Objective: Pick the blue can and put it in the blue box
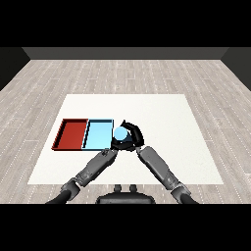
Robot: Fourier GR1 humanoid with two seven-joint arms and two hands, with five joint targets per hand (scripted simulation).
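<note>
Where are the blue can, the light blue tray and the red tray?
blue can (120,133), head view, its round top.
light blue tray (98,135), head view, its bare floor.
red tray (71,133), head view, its bare floor.

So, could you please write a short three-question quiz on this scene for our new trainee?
1. True or false: the light blue cylindrical can already lies inside the light blue tray.
2. Which tray is nearer the can: A) the red tray, B) the light blue tray?
3. Which black hand curls round the can?

Key: 1. False; it is just off that tray's right edge. 2. B. 3. The right hand; the left hand is beside it.
</note>
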